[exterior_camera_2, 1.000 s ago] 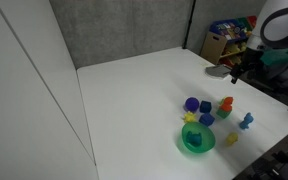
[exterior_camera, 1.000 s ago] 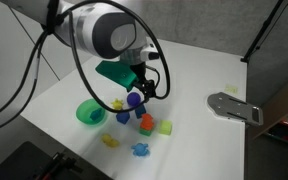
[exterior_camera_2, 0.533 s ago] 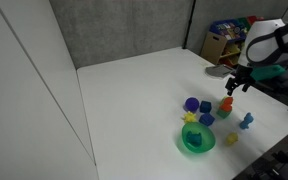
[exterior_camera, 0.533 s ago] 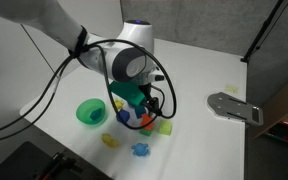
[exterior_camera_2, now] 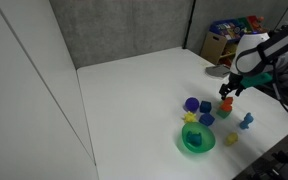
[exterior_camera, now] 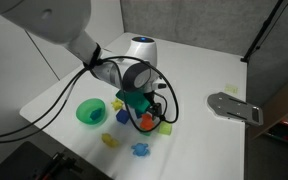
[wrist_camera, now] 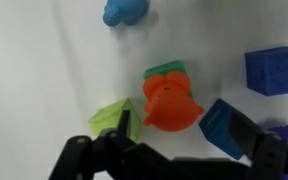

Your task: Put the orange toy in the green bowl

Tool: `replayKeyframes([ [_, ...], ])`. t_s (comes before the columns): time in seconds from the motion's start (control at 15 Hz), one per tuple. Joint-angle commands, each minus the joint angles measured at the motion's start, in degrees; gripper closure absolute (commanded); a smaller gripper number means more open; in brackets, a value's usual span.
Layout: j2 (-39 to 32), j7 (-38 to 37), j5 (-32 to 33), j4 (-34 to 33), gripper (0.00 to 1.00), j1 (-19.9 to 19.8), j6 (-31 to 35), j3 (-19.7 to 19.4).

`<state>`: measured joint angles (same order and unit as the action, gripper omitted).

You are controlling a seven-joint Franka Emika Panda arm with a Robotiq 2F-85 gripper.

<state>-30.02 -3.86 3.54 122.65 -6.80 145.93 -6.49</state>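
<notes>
Two fingers of claw (wrist_camera: 179, 138) spread wide, gripping nothing, either side of orange toy (wrist_camera: 171, 103) on white bench (wrist_camera: 44, 60); lime cube (wrist_camera: 111, 118) just beside; green bowl (exterior_camera: 80, 112) well apart, left.

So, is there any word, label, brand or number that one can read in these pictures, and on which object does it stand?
None can be read. The orange toy, the green bowl and the blue block show no print. The coloured packages in the background are too small and blurred to read.
</notes>
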Motion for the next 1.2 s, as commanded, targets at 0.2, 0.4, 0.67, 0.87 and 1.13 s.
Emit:
replayKeyframes([
  [0.2,-2.58,-0.33,-0.35,-0.64,0.00,0.65,4.94,-0.67],
  [0.4,-3.25,-0.21,-0.41,-0.81,0.00,0.51,4.48,-0.83],
  [0.67,-3.81,0.01,-0.58,-0.65,0.00,0.36,4.27,-0.81],
  [0.87,-3.79,-0.65,-0.22,-0.55,0.26,0.97,4.14,-1.18],
  [1.13,-2.55,-1.69,0.08,-0.21,0.57,2.03,2.60,-1.65],
])
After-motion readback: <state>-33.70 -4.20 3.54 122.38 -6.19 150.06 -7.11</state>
